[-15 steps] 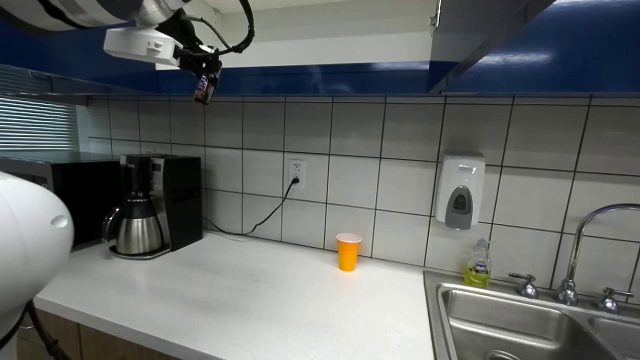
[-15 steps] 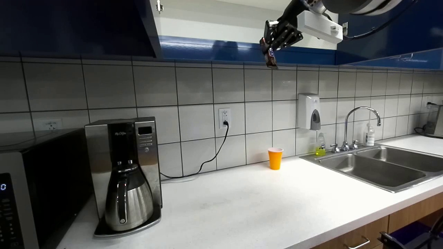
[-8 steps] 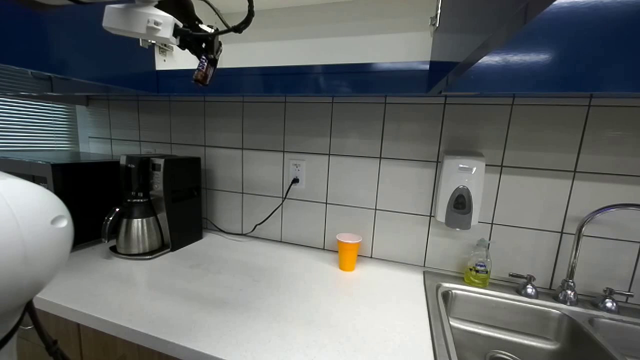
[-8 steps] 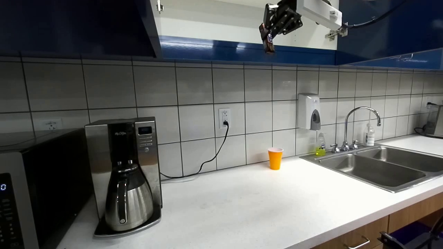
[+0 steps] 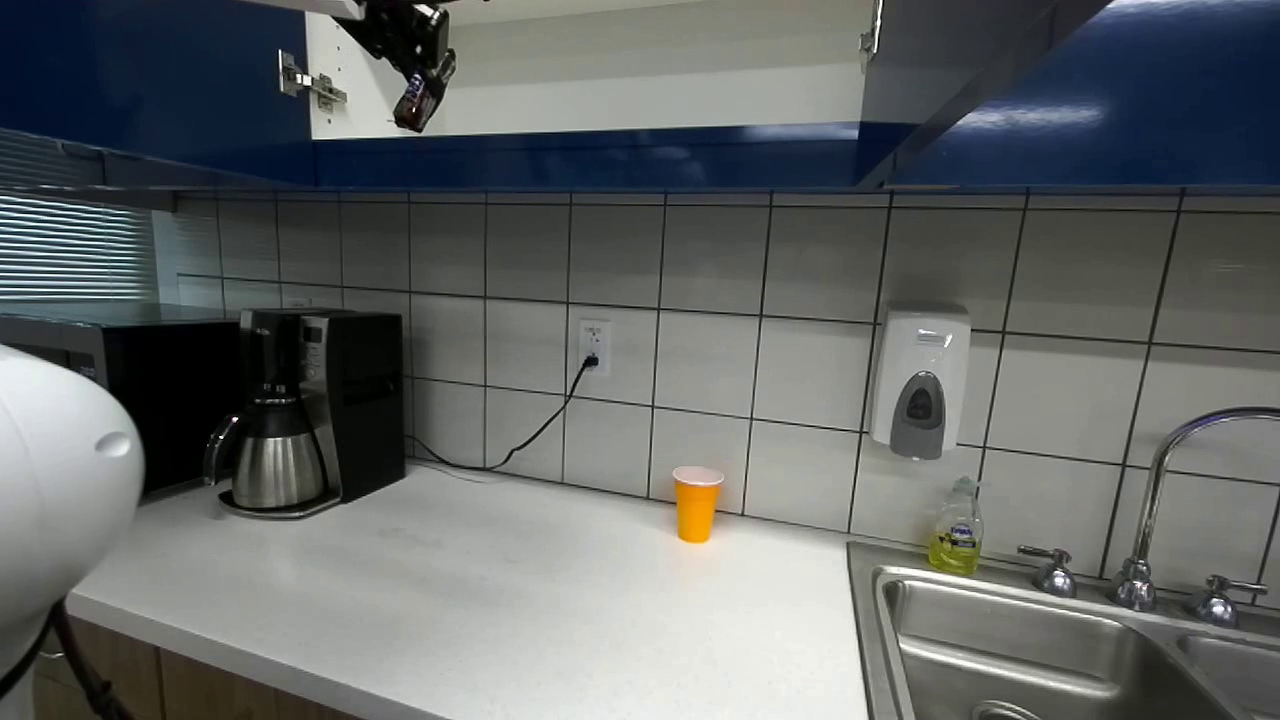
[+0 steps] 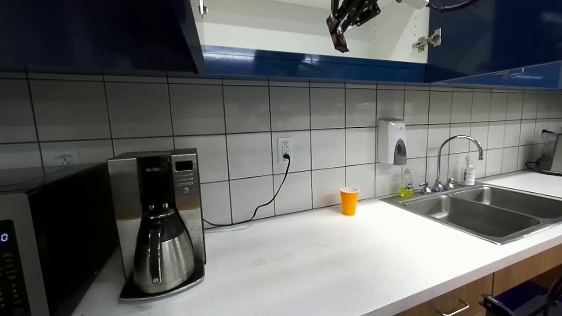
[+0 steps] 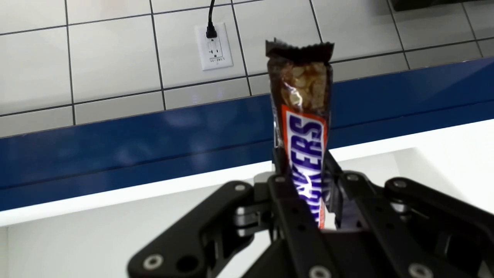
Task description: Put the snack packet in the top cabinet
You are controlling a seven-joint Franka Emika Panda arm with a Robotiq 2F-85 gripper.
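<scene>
The snack packet (image 7: 305, 127), a brown Snickers bar with a white and purple label, is clamped between the fingers of my gripper (image 7: 303, 164). Its free end points away from the gripper, and its near end is partly hidden by the fingers. In both exterior views the packet (image 5: 413, 104) (image 6: 339, 40) hangs tilted downward from the gripper (image 5: 428, 72) (image 6: 337, 23). It shows against the open top cabinet (image 5: 600, 160) (image 6: 281, 62), just above its blue lower edge. The pale interior shows behind. How far the packet is from the opening in depth I cannot tell.
Open blue doors (image 5: 1090, 110) (image 5: 150, 95) flank the cabinet, with a hinge (image 6: 428, 40) near the arm. Below on the counter (image 6: 281, 272) stand a coffee maker (image 6: 184, 210), a microwave (image 6: 66, 228) and an orange cup (image 6: 349, 202). A sink (image 6: 478, 215) lies beside it.
My gripper has risen with the packet in it, from below the cabinet's blue lower edge to just above it in the exterior views. Part of the arm has left the top of the view.
</scene>
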